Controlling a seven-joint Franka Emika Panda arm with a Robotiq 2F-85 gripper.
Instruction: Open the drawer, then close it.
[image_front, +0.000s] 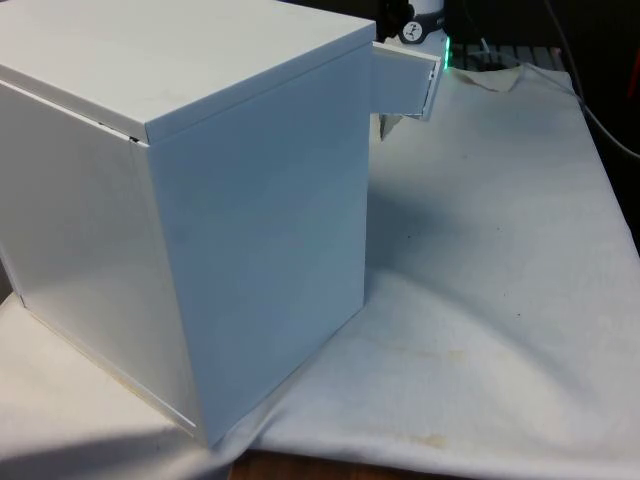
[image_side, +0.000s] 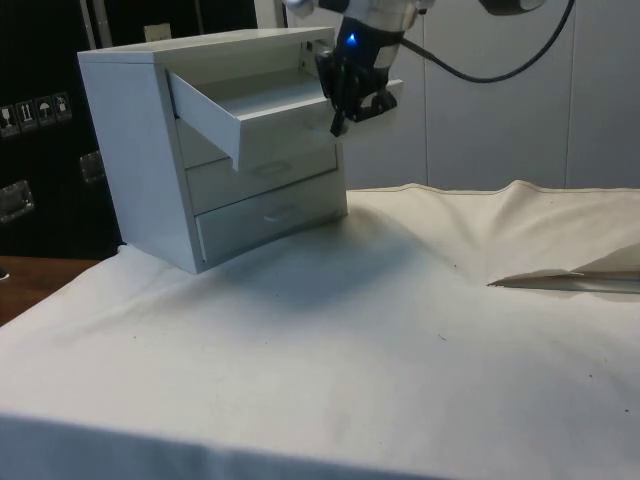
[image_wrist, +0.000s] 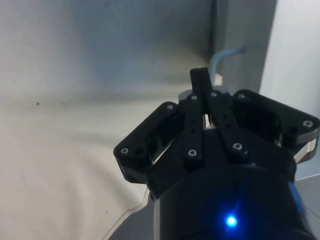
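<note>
- Standing on the white cloth (image_side: 400, 340), the white chest (image_side: 150, 150) has four drawers stacked one above another; in the side view it sits towards the left of the table, fronts turned to the camera at an angle.
- The top drawer (image_side: 255, 115) is pulled well out of the chest, its tray open to the air, its front panel well forward of the three below.
- The two middle drawers (image_side: 265, 172) and bottom drawer (image_side: 265, 215) are shut flush with the chest.
- In the front view the chest (image_front: 200, 220) turns its plain back and side to the camera; the open drawer (image_front: 405, 82) sticks out past its far corner, towards the front view's right.
- The gripper (image_side: 342, 110) hangs at the open drawer's front, at its end farther from the side camera, fingers pointing down across the panel's edge.
- In the wrist view the gripper (image_wrist: 202, 100) has its two black fingers (image_wrist: 199, 87) pressed together, with no gap to be seen between them; a pale curved handle (image_wrist: 220, 56) shows just beyond the tips, apart from them.
- The cloth lies rumpled at the side view's right, with a fold raised near the edge.
</note>
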